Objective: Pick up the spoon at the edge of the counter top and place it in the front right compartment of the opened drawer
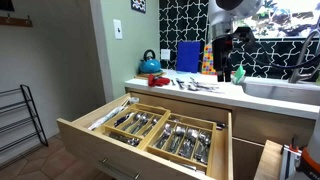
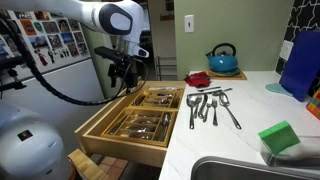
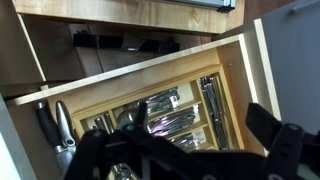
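Several silver cutlery pieces lie on the white counter top [image 2: 225, 145], which also shows in an exterior view [image 1: 200, 96]. The piece nearest the edge by the drawer looks like the spoon [image 2: 191, 108]; in another exterior view the cutlery [image 1: 196, 85] is too small to sort. The drawer [image 1: 105, 150] is pulled open, also seen in an exterior view [image 2: 120, 145], with two wooden trays full of cutlery. My gripper [image 2: 124, 74] hangs above the drawer's far side, apart from the spoon, and shows in an exterior view [image 1: 226, 68]. In the wrist view the gripper [image 3: 200, 125] is spread open and empty over the trays [image 3: 150, 110].
A blue kettle [image 2: 222, 58], a red cloth [image 2: 197, 78] and a blue board [image 2: 300, 65] stand on the counter. A green sponge [image 2: 278, 137] lies by the sink [image 2: 240, 170]. A fridge [image 2: 45, 60] stands beyond the drawer. A metal rack [image 1: 15, 120] stands by the wall.
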Robot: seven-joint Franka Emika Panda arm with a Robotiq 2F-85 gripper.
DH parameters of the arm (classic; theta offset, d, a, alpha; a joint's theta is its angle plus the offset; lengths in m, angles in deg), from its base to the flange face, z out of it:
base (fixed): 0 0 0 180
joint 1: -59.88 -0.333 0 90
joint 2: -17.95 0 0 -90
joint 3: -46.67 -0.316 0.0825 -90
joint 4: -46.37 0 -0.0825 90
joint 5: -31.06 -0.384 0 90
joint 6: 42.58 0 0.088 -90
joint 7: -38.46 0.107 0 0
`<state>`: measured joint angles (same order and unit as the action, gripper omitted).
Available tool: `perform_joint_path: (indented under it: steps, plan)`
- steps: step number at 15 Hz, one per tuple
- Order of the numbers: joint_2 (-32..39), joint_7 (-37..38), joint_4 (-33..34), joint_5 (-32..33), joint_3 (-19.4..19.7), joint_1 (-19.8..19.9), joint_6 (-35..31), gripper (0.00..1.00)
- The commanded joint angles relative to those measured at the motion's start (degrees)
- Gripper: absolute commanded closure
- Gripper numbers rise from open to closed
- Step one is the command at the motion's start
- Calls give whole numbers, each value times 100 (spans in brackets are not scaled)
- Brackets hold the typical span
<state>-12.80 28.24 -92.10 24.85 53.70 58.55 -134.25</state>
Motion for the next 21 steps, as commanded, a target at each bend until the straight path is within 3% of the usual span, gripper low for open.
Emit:
perform_joint_path:
  steps: [1,10,13,20,21]
  plan:
    - [9,-38,9,-31,-78,95,13,0]
    - [9,-38,9,-30,-79,95,13,0]
    - [4,99,14,761,-256,285,-218,0]
    - [299,169,451,2438,-190,632,-88,0]
    - [301,-384,493,2421,5,556,-15,0]
